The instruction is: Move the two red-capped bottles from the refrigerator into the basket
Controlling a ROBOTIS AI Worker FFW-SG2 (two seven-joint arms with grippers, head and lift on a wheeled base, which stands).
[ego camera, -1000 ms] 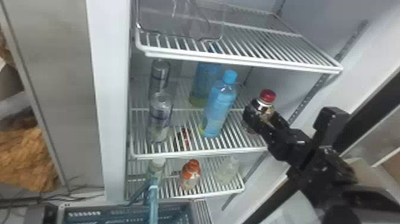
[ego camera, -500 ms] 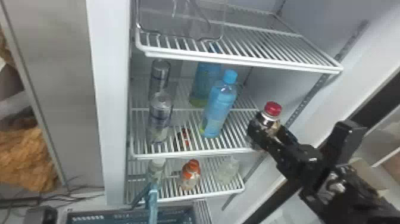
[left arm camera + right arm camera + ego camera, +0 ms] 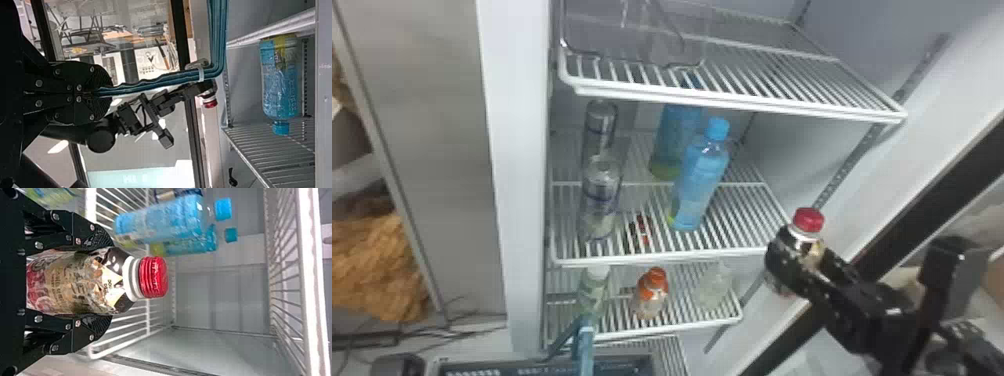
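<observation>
Red-capped bottle [image 3: 70, 282] clamped in the right gripper [image 3: 105, 281], wire shelf [image 3: 672, 258] just beside it.
Swinging early could clip that shelf, twisting the bottle loose; left gripper [image 3: 109, 92] clamps the basket handle [image 3: 156, 81].

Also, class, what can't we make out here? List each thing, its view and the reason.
- Head view: most of the basket, cut off by the bottom edge.
- Head view: the red-capped bottle's middle, behind the right gripper.
- Head view: the small red-and-black thing, too blurred to identify.
</observation>
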